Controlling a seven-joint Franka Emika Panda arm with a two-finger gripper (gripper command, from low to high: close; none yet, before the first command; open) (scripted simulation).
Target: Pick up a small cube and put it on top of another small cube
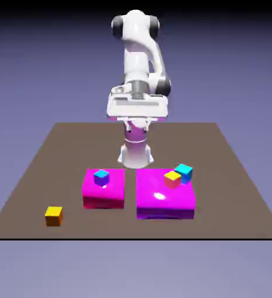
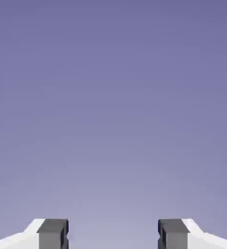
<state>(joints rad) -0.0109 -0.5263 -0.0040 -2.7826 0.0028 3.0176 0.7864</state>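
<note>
A: What can go wrong from here?

B: First, the jaws (image 2: pixel 113 236) can go to the wrong cube. There are four small cubes, and they look similar. The small cube (image 1: pixel 54 216) for the task is the orange one with a lighter top, alone on the table (image 1: pixel 231 174). The cube with yellow top (image 1: pixel 172 179) on the large magenta block (image 1: pixel 165 199) has nearly the same top colour, so a mistake is easy, I think.

A: And the jaws now?

B: In the hand view the two grey tips stand far apart, with only the plain backdrop between them. So they are wide open and hold nothing. No cube and no table show in that view, so the hand does not look down at the things at all.

A: Where is the orange cube relative to the jaws?

B: Well below them and well apart. In the exterior view it lies toward that view's left and nearer to the camera than the hand. The smaller magenta block (image 1: pixel 103 189), with a blue cube (image 1: pixel 101 177) on it, lies between.

A: Other risks?

B: The arm must reach far and turn the hand downward. If it descends too early, a finger could strike the smaller magenta block or push the cube away. Also the cube is tiny, so a small error of centring may knock it sideways. The cyan cube (image 1: pixel 184 172) touches or nearly touches the yellow-topped one; I cannot tell which.
</note>
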